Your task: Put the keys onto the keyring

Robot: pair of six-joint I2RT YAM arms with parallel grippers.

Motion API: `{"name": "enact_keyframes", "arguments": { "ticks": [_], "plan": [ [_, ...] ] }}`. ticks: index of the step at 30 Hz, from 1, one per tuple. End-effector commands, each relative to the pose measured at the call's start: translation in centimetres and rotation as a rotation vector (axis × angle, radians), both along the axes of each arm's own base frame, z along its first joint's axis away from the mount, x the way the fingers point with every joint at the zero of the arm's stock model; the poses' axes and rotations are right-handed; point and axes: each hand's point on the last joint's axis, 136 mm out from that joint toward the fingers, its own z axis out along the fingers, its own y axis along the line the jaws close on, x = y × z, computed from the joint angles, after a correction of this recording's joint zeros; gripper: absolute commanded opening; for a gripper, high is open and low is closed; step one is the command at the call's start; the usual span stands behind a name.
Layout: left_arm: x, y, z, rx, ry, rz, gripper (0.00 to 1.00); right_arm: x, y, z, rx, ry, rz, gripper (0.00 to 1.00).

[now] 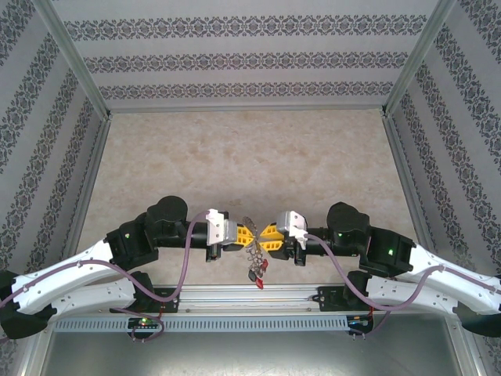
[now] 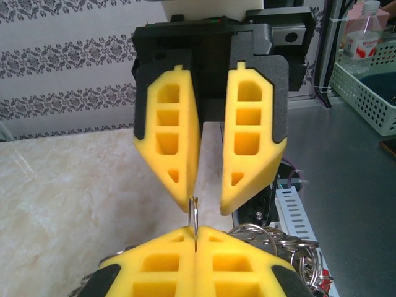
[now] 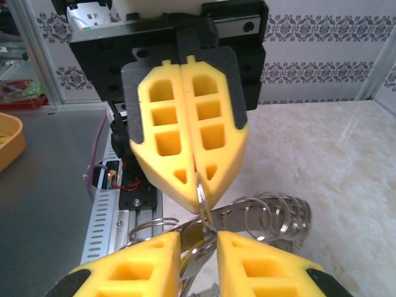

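My two grippers meet tip to tip above the table's near edge. The left gripper (image 1: 247,233) (image 2: 195,230) (image 3: 199,198) is shut on the thin silvery keyring (image 2: 194,213) (image 3: 199,189), which stands edge-on out of its tips. The right gripper (image 1: 267,235) (image 3: 198,238) (image 2: 209,199) is open by a narrow gap, and the ring's far edge sits at that gap, against one fingertip (image 2: 185,185). A bunch of small split rings (image 3: 278,213) (image 2: 281,238) hangs off the keyring. Below it dangle the keys (image 1: 258,269), two with red heads and one with a black head.
The beige table top (image 1: 250,157) stretches away beyond the grippers, closed in by patterned walls (image 1: 243,59). A metal rail (image 1: 250,298) with both arm bases runs along the near edge. A white basket (image 2: 365,86) stands off the table.
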Motion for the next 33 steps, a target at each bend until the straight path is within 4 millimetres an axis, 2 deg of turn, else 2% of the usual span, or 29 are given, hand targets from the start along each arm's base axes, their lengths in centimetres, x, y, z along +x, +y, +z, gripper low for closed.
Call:
{"name": "enact_keyframes", "arguments": {
  "ticks": [1, 6, 20, 33],
  "plan": [
    [0.0, -0.1, 2.5, -0.104, -0.032, -0.014, 0.00, -1.0, 0.3, 0.3, 0.031, 0.007, 0.049, 0.21],
    [-0.2, -0.3, 2.9, -0.134, -0.030, -0.036, 0.00, -0.7, 0.4, 0.0, 0.025, 0.006, 0.036, 0.14],
    [-0.9, -0.8, 2.7, -0.150, 0.006, -0.096, 0.00, -1.0, 0.4, 1.5, 0.083, -0.024, 0.057, 0.16],
    [-0.3, -1.2, 2.5, -0.171, 0.009, -0.085, 0.00, -1.4, 0.6, 1.7, 0.104, -0.026, 0.085, 0.16]
  ]
}}
